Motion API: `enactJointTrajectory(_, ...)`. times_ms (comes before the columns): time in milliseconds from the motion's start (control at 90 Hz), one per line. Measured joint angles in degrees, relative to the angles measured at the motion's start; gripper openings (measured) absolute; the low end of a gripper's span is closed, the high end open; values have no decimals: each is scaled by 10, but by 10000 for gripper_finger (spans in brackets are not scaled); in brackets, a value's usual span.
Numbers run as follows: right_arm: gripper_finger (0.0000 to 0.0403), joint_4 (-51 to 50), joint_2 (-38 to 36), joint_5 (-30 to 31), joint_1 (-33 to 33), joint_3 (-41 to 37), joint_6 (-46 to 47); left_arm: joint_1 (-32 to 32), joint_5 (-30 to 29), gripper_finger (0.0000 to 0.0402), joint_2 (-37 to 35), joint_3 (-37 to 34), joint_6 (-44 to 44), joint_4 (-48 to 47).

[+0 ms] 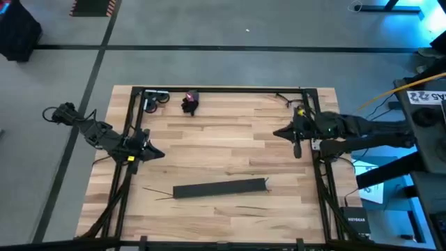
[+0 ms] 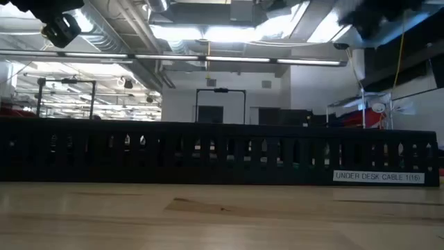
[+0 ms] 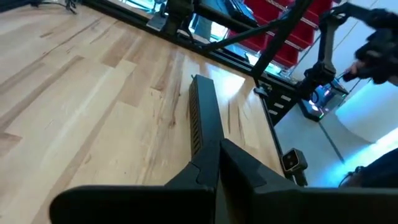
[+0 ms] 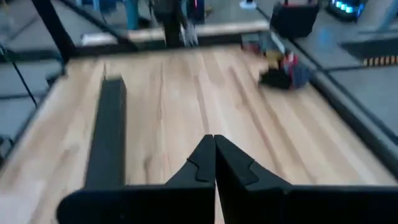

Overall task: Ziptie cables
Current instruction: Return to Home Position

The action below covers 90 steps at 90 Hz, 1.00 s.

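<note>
**Both hands closed and empty**

Long black slotted plastic cable duct [image 1: 220, 188] lies near the front edge of the light wooden table [image 1: 223, 139]. Can make out the thin loose cables in the high view. Further back, left hand [image 1: 155, 153] and right hand [image 1: 280, 132] hang over opposite table sides, fingers pressed together, holding nothing. Small dark-and-pink clump [image 1: 189, 102] sits at the far edge.

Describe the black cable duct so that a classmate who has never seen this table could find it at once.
Start at the wooden table framed by black rails. In the high view, the cable duct lies flat across its lower middle. It is the one long, wide black bar with slotted sides, far thicker than the thin dark strips beside it.
</note>
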Motion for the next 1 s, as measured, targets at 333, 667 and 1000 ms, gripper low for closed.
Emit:
enactJointTrajectory(333, 0, 145, -38, -40, 0, -125, 19, 11, -38, 3, -1, -14, 100, 86)
enactJointTrajectory(667, 0, 179, -164, -73, 0, -212, -23, 66, 63, 1, -16, -139, 211, 341)
enactJointTrajectory(1000, 0, 269, -316, -124, 0, -333, -78, 80, 64, 5, -18, -203, 189, 421)
